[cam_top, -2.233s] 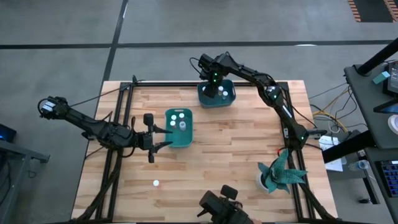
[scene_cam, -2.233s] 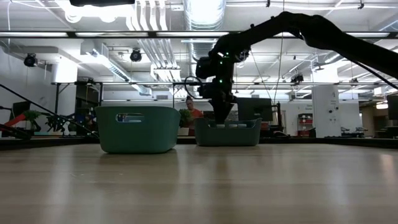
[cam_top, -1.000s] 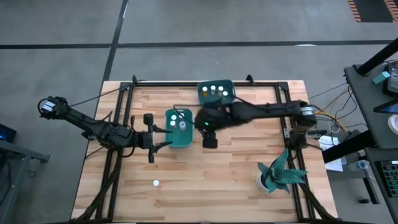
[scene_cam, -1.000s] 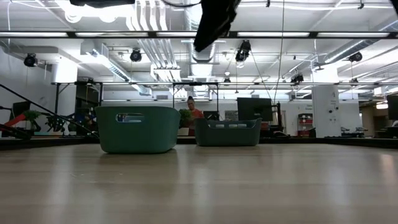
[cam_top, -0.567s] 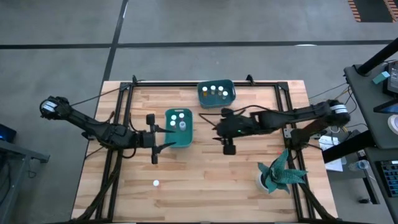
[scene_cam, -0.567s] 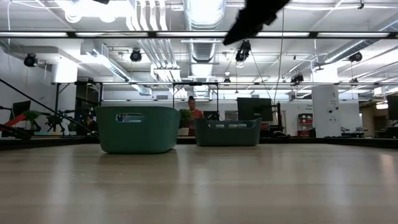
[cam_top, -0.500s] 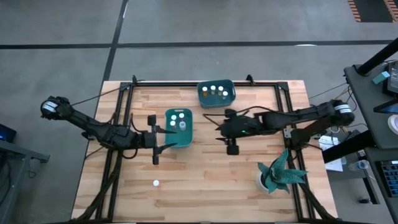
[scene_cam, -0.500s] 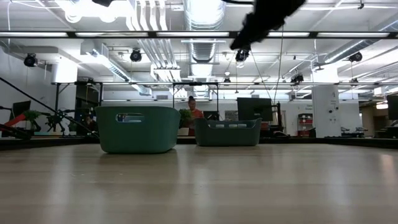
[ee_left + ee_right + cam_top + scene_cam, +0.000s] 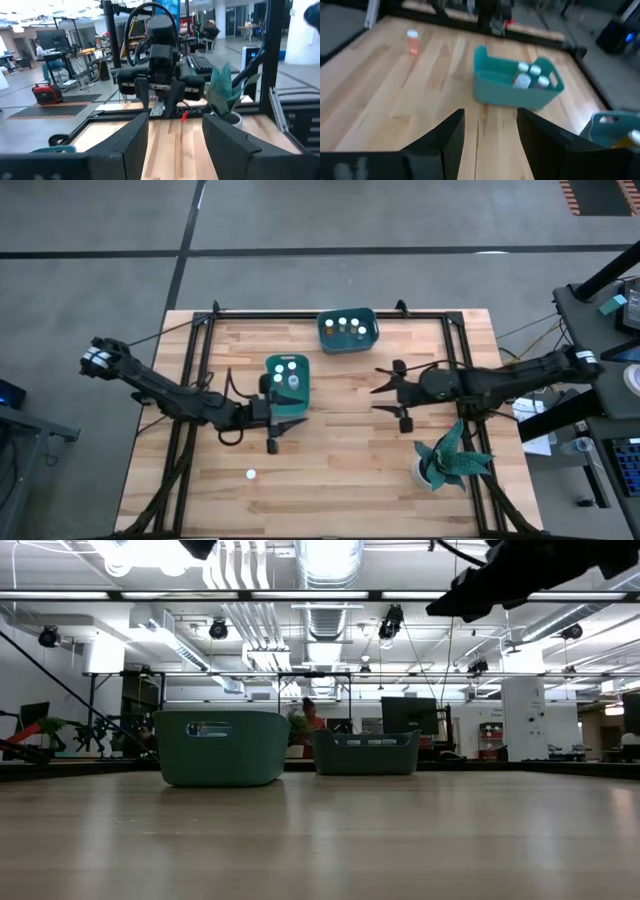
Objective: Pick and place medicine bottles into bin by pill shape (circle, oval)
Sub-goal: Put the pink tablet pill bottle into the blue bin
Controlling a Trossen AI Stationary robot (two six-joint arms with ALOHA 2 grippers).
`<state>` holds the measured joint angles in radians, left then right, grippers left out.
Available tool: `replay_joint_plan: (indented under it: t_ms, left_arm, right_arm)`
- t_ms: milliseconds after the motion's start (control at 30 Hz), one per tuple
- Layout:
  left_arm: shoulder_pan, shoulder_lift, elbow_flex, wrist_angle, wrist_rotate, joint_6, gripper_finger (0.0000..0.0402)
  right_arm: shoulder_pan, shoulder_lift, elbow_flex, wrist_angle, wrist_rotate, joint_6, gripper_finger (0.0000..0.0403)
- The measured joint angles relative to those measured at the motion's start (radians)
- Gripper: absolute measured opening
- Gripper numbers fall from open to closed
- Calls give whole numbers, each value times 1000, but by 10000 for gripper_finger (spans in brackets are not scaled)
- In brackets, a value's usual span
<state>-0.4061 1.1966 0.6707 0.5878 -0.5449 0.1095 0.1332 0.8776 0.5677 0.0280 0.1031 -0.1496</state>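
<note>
Two teal bins stand on the wooden table, one mid-table and one at the far edge; each holds several white-capped medicine bottles. One lone bottle stands upright near the front left; it shows orange in the right wrist view. My left gripper is open and empty high above the mid-table bin's near side. My right gripper is open and empty above the table, right of that bin, its fingers pointing toward the table's left. The right wrist view shows both bins: the mid-table one and the far one.
A teal-leaved plant in a white pot stands near the front right corner. Black frame rails run along the table's edges. Bare wood lies between the bins and the near edge. A person sits in the room behind.
My right gripper has swung from over the far bin, toward the near edge and a little to the right, and has turned so its fingers point left. My left gripper has gone a little toward the right and near edges. The bottles and bins have stayed still.
</note>
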Motion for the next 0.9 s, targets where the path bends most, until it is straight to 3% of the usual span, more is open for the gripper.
replay_joint_plan:
  t_ms: [167,633,900]
  left_arm:
    - [0,90,47,87,-5,-1,171]
    - [0,213,229,86,-16,-1,171]
    - [0,282,316,82,-120,-44,171]
  right_arm:
    - [0,-104,-92,93,-3,-53,172]
    - [-1,-320,-211,217,-56,-190,172]
    - [-2,-364,-326,446,-86,-263,172]
